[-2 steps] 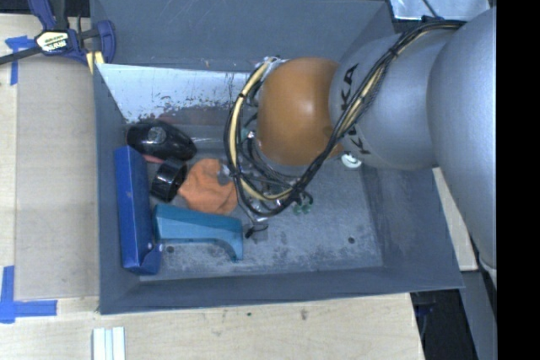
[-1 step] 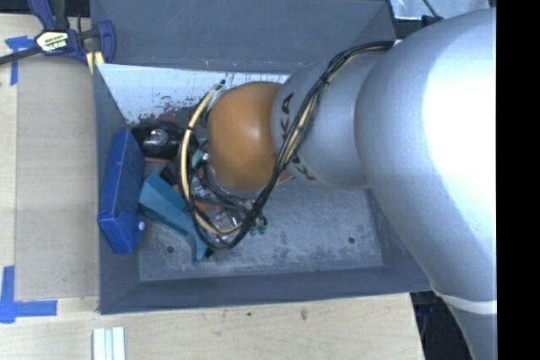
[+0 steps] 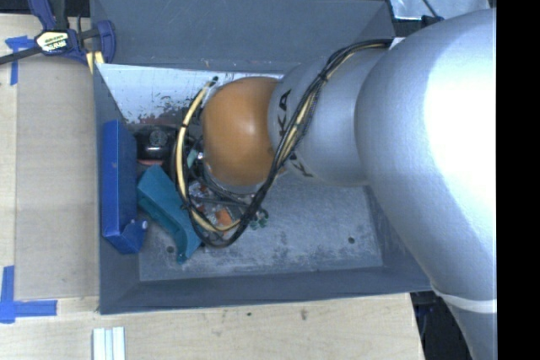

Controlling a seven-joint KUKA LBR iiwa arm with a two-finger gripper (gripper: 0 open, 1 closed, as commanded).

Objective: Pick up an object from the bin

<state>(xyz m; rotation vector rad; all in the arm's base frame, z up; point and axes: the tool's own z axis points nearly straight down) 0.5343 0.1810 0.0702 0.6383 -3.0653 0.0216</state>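
As the silver arm (image 3: 422,139) reaches across the grey bin (image 3: 253,29) from the right, its orange wrist cover (image 3: 240,131) hangs over the floor's left part. A long blue bar (image 3: 111,181) lies along the left wall; a teal angled piece (image 3: 169,211) lies just beside the gripper (image 3: 213,211), a small dark thing (image 3: 152,143) farther back. Whether the gripper is open or closed cannot be told.

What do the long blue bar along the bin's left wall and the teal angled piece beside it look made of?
Long blue bar: probably moulded plastic, smooth with a slight sheen, uniform colour, rounded lower end. Teal angled piece: likely plastic, matte, even colour; foam or rubber cannot be ruled out.
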